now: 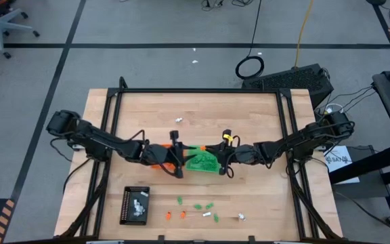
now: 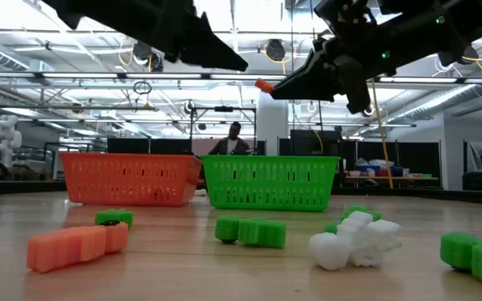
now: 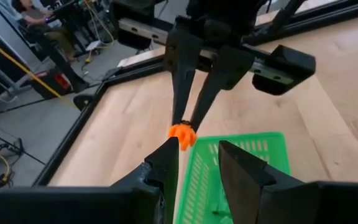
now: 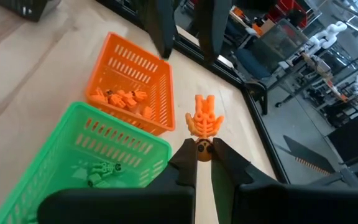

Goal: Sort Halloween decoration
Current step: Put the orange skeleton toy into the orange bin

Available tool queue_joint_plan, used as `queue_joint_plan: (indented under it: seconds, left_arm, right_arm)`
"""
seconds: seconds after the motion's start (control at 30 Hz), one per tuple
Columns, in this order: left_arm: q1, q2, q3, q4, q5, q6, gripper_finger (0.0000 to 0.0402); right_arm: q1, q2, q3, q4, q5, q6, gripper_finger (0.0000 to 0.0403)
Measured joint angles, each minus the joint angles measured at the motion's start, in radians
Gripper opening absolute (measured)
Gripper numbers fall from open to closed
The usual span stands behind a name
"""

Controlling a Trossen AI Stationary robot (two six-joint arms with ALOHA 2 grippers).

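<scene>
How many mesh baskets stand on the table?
2. The orange basket stands at mid-table; the green basket stands beside it, to its right in the high view. None seems hidden.

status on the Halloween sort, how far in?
Partway. Done: several orange trinkets lie in the orange basket, a few green ones in the green basket, white ones in the black tray. In hand: the right gripper is shut on an orange skeleton piece, facing the open left gripper above the baskets. Left: about eight loose pieces on the table's near edge.
</scene>
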Motion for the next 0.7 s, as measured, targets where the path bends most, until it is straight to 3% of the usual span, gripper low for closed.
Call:
queue_joint_plan:
  seconds: [0.4, 0.7]
  left_arm:
    - [0.057, 0.056, -0.002, 0.112, 0.072, -0.016, 0.0205]
    - [0.097, 0.061, -0.002, 0.103, 0.182, 0.018, 0.0212]
  right_arm:
    - [0.0, 0.0, 0.0, 0.0, -0.002, 0.0, 0.0004]
    - [0.0, 0.0, 0.0, 0.025, -0.049, 0.001, 0.0004]
